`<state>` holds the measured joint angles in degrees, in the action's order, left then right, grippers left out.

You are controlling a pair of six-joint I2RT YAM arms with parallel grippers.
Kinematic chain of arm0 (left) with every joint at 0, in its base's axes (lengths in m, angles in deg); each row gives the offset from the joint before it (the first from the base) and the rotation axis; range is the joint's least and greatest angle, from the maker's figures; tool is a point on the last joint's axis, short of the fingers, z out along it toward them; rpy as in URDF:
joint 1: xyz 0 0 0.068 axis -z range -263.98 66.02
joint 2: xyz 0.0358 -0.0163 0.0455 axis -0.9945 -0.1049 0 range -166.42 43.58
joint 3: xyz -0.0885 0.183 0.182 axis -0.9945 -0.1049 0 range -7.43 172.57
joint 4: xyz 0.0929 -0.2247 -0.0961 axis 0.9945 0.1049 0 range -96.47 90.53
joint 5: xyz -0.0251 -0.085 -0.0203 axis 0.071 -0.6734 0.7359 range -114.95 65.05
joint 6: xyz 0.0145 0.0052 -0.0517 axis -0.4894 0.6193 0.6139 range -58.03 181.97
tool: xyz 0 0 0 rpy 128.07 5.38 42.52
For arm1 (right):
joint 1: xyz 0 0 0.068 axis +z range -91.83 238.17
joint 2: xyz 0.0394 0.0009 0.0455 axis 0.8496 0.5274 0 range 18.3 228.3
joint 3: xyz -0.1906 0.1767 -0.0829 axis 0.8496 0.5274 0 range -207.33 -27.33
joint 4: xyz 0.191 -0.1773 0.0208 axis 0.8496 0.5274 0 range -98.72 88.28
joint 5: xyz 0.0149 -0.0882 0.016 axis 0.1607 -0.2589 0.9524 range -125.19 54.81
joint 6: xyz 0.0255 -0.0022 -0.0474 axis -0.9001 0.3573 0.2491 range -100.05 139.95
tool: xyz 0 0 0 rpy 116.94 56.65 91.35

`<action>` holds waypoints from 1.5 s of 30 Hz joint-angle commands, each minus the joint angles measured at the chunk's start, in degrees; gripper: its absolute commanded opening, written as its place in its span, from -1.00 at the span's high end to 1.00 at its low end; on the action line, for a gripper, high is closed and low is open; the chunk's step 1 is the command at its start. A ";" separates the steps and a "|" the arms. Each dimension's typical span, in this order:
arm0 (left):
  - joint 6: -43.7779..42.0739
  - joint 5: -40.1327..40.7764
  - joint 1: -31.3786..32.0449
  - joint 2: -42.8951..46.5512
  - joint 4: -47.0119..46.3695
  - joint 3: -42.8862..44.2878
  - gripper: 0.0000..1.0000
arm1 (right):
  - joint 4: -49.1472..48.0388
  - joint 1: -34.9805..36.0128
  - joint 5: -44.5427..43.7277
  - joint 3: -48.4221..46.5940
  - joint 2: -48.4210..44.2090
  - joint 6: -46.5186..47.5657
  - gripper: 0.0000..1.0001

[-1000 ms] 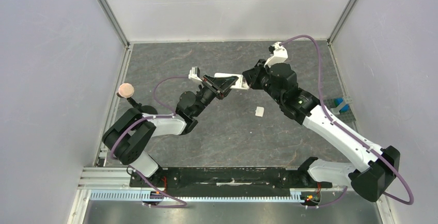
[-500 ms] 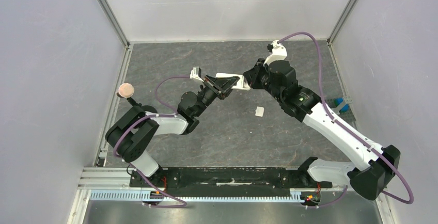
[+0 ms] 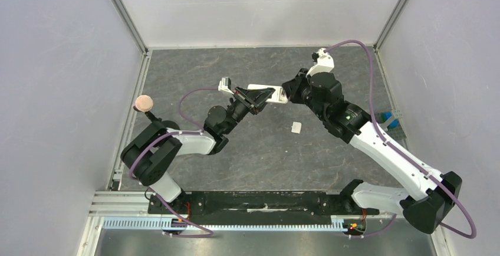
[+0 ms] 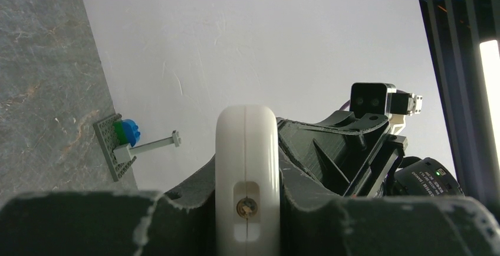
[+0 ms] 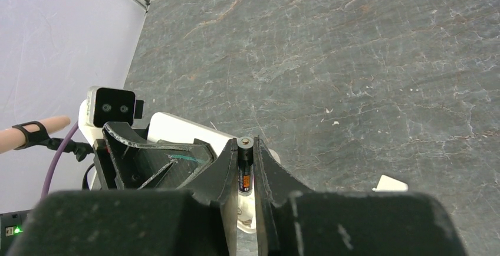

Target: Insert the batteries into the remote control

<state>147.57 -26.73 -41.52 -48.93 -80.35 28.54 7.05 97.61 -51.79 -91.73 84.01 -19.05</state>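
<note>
Remote: the remote control is held off the table, clamped edge-on in the closed left claw.
Battery: one battery is pinched in the closed right claw. It lies lengthwise along the fingers, just over the remote's white body; whether they touch cannot be told.
Battery bay: hidden by the two claws, so its contents cannot be told.
Around: a small white cover lies flat on the table near the right arm. A blue brick on a grey plate sits by the right wall, and a pink knob by the left wall.
In the way: the claws meet tip to tip at the remote.
Views: only the right wrist view shows the battery. The left wrist view shows the remote's rounded end with a small screw.
</note>
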 commanded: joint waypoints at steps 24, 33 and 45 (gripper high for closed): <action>-1.58 4.26 2.28 -2.06 -7.10 5.63 0.96 | 4.59 0.31 1.18 -2.73 1.36 2.74 0.53; -1.32 5.03 2.76 -2.59 -7.29 5.45 0.96 | 5.95 0.26 -0.71 -5.25 1.01 2.08 0.45; -0.85 5.47 2.72 -2.44 -7.93 4.76 0.96 | 8.48 0.01 -1.64 -5.98 0.50 -1.84 0.43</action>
<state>147.57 -23.32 -39.12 -51.53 -82.06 31.64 13.37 97.81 -50.81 -95.31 84.91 -19.34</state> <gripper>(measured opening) 0.296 0.274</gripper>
